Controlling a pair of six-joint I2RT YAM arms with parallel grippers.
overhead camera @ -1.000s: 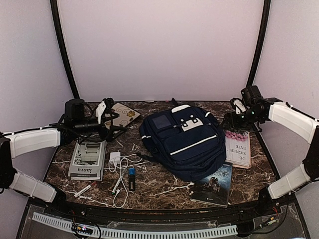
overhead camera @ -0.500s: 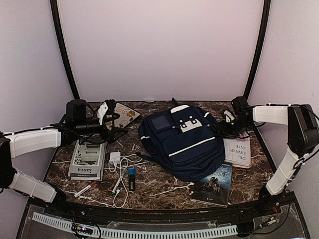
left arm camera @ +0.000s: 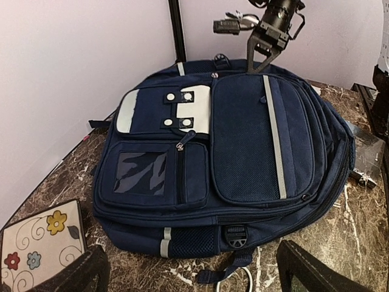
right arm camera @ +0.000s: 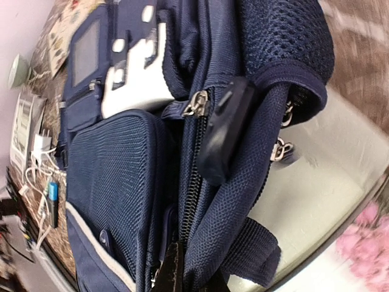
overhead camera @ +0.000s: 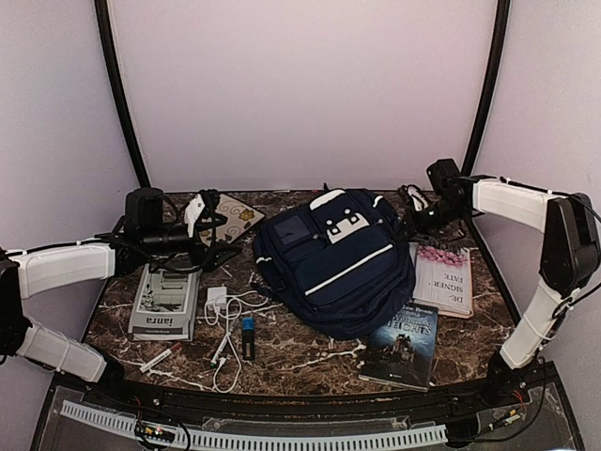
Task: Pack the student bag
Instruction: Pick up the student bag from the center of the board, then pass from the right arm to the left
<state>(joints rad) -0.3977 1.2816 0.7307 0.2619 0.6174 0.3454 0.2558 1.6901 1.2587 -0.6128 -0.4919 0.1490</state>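
Note:
The student bag (overhead camera: 338, 258) lies flat in the middle of the table, navy with white stripes and a white patch, front pockets facing up. My right gripper (overhead camera: 414, 222) is at the bag's back right edge, shut on a fold of its fabric beside the main zipper (right arm camera: 194, 176). The right wrist view shows the pinched bag (right arm camera: 121, 182) close up, with the right gripper (right arm camera: 188, 277) at the bottom edge. My left gripper (overhead camera: 211, 230) hovers open left of the bag. In the left wrist view the bag (left arm camera: 231, 140) lies ahead of the empty left gripper (left arm camera: 194, 274), and the right gripper (left arm camera: 260, 58) touches its far edge.
A pink-flowered book (overhead camera: 443, 277) and a dark book (overhead camera: 406, 343) lie right of the bag. A flower-patterned notebook (overhead camera: 230, 214) sits at the back left. A white box (overhead camera: 166, 301), a charger with cable (overhead camera: 221, 305), a blue stick (overhead camera: 248, 334) and a pen (overhead camera: 160, 357) lie at the left.
My right gripper swung in to the bag's back right edge and shut on its fabric. The bag has shifted a little left and toward the back. The left arm stayed put.

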